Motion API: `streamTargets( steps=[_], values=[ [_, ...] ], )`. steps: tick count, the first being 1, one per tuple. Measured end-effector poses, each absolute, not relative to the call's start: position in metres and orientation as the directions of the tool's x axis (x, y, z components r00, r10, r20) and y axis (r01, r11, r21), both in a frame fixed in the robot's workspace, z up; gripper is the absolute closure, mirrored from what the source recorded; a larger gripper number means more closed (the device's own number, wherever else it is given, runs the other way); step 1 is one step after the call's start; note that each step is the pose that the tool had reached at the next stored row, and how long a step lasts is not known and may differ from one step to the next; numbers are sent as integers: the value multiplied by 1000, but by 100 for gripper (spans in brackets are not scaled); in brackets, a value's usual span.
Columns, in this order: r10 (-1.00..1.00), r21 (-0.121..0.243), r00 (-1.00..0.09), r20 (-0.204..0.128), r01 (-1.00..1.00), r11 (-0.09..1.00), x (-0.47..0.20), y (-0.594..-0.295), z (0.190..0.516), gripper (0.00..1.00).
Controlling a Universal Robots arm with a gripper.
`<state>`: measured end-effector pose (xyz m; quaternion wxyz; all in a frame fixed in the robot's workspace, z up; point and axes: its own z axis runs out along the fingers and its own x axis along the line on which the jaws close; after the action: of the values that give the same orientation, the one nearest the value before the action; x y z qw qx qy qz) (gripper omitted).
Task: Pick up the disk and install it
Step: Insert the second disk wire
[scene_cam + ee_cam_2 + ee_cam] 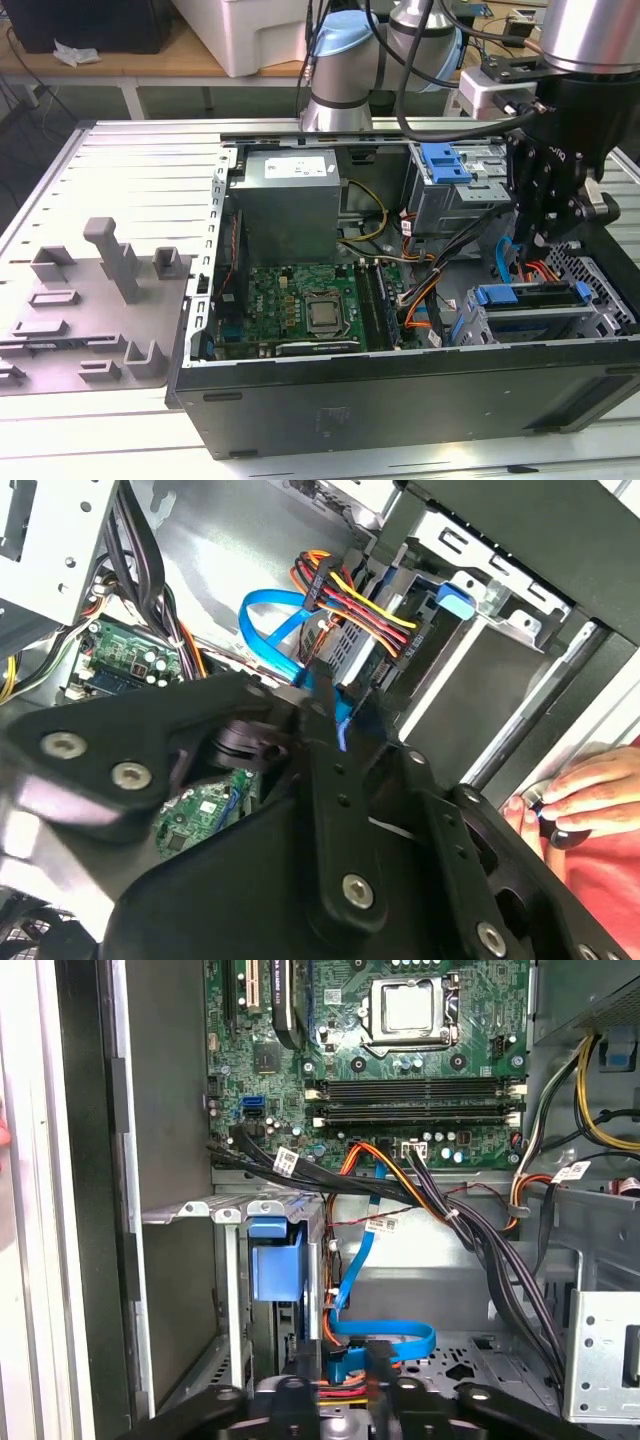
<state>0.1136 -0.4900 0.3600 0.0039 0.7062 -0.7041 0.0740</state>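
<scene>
1. The disk (530,297) is seated in the metal drive cage (600,322) at the corner of the open computer case (400,400), towards the exterior view's right. It stands on edge in its slot.
2. Appearance of the disk: a blue plastic caddy frames it, and its upper edge shows as a dark strip between blue ends. In the first wrist view the caddy's blue tab (275,1260) projects from the cage. In the second wrist view a silver-grey flank (450,675) shows below the blue tab. Its label face is not visible.
3. The end effector (545,225) hangs inside the case above the cage, close to the disk but apart from it. It is partly open.
4. A blue flat cable (385,1340) lies right at the tip of the end effector (345,1375); it may be touching, though contact is not certain.
5. A red, yellow and black wire bundle (355,605) runs to the rear of the disk.
6. Elsewhere in the case are a grey power supply box (290,195), a green motherboard (300,300) and a bare blue bracket (445,160) (no drive in it).
7. The case rests on a slatted metal desk (140,170).
8. A person's hand (580,790) rests outside the case wall.
</scene>
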Motion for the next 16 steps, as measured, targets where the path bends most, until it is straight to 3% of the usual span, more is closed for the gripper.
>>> streamTargets(
  steps=[2, 3, 11, 12, 16],
  values=[
    [-994, -99, -3, 110, -995, -8, 114, -490, 360, 72],
    [-994, -99, -3, 110, -995, -8, 114, -490, 360, 79],
    [-994, -99, -3, 110, -995, -8, 113, -490, 358, 79],
    [-994, -99, -3, 110, -995, -8, 113, -490, 357, 84],
    [-994, -99, -3, 110, -995, -8, 113, -490, 357, 84]
  ],
)
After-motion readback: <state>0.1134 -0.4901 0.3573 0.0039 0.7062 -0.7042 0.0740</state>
